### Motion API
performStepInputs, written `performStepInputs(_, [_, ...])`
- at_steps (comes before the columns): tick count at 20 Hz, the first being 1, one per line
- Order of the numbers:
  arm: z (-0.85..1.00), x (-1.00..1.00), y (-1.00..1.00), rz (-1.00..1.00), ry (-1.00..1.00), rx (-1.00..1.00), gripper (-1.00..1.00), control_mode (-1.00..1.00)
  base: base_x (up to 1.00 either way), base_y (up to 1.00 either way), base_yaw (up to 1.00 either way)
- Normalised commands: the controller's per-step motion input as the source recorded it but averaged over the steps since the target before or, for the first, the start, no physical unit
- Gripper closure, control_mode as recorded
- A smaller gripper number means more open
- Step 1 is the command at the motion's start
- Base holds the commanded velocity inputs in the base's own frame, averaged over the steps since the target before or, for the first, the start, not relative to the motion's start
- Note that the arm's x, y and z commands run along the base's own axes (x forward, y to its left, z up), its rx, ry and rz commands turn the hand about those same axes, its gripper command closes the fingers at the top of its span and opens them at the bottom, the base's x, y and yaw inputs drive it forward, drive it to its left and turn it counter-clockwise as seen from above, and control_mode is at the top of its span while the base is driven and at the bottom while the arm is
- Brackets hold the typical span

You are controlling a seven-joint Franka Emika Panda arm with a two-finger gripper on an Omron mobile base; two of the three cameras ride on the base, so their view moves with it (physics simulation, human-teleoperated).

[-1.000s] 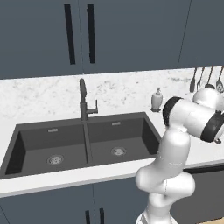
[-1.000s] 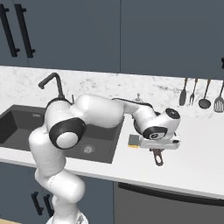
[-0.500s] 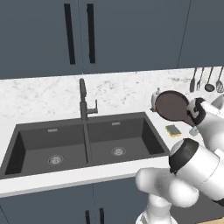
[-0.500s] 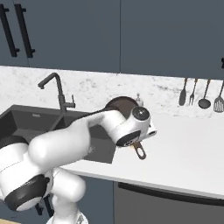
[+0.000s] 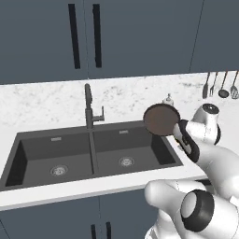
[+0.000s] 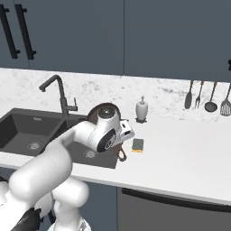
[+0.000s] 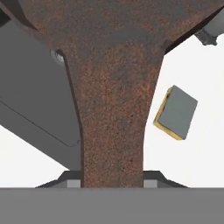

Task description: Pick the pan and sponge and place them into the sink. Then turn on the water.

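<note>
While the fingers (image 7: 112, 177) clamp the pan (image 5: 161, 119) handle beside the sink (image 5: 28, 170), its tilt could twist it loose.

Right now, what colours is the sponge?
Yellow with a blue-grey face, the sponge shows best in hand view.

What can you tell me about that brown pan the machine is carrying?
The pan is small, round and shallow, dark reddish-brown with a rough, rusty-looking surface. It is lifted off the counter and tipped somewhat, so its round face looks toward the camera in the left base view. It hangs above the right end of the sink. In the hand view its long handle runs down between the jaws of the gripper, which are shut on it. Nothing else touches it.
</note>
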Motion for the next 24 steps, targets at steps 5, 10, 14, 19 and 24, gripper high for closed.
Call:
performStepInputs(5, [0.05, 0.46, 0.24, -0.06, 0.03, 0.02, 1.0, -1.0, 0.0, 0.0, 0.0])
performStepInputs(10, [-0.01, 0.24, 0.25, 0.11, 0.21, 0.1, 1.0, -1.0, 0.0, 0.0, 0.0])
performStepInputs(14, [-0.05, 0.02, 0.31, 0.19, 0.2, 0.11, 1.0, -1.0, 0.0, 0.0, 0.0])
performStepInputs(19, [-0.11, 0.05, 0.42, 0.11, 0.13, 0.0, 1.0, -1.0, 0.0, 0.0, 0.0])
performStepInputs(24, [-0.34, 0.32, 0.33, 0.05, 0.05, -0.01, 1.0, -1.0, 0.0, 0.0, 0.0])
